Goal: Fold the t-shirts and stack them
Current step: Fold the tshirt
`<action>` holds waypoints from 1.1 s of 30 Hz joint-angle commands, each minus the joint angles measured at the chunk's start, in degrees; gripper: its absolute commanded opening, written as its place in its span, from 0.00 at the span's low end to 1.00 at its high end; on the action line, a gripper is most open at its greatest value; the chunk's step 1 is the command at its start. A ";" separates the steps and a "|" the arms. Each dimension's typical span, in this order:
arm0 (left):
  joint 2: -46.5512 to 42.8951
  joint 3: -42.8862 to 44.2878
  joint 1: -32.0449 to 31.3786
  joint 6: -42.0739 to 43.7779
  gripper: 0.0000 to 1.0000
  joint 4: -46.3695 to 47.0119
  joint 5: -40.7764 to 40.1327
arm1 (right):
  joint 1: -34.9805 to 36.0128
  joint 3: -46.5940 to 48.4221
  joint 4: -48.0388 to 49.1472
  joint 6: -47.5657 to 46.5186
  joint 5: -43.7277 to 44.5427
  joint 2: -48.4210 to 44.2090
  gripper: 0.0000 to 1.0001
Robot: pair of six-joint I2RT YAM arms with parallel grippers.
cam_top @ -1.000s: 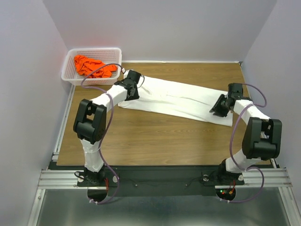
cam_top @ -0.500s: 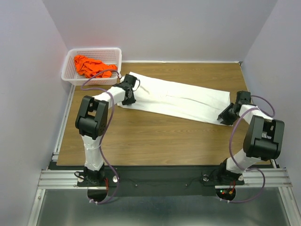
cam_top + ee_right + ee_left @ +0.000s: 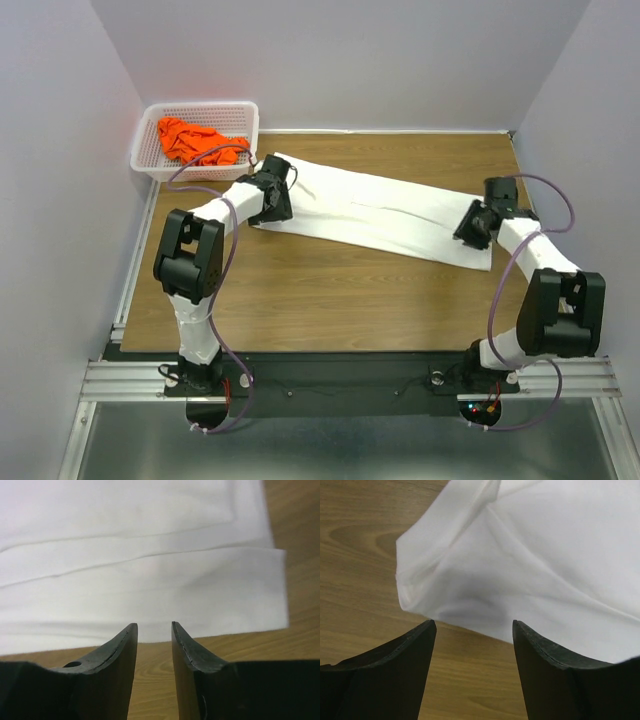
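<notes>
**benchguy:** Which way does the shirt run from your grippers?

**me:** The basket [image 3: 195, 105] at far left holds an orange t-shirt [image 3: 195, 140], well out of the way. My left gripper [image 3: 474, 622] hangs wide open over the near-left corner of the white t-shirt [image 3: 370, 208]. That shirt is a long strip on the table [image 3: 330, 290], running far left to near right. My right gripper [image 3: 154, 625], jaws slightly apart and empty, sits at its right end.

No writing, label, brand mark, number or sign can be read on the white t-shirt [image 3: 380, 215], the orange garment [image 3: 195, 140] or the basket [image 3: 200, 104].
</notes>
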 commanded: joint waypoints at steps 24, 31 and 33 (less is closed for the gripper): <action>24.36 33.68 -6.94 -1.44 0.73 -9.32 2.07 | 19.45 -6.22 -9.95 -4.11 -10.88 10.28 0.41; 35.86 50.11 -3.78 3.91 0.74 -12.74 4.36 | 36.93 -3.36 -10.93 1.07 -17.48 11.84 0.44; 37.72 55.74 -3.25 7.33 0.74 -12.57 4.18 | 42.47 0.43 -10.84 1.51 -19.23 16.30 0.45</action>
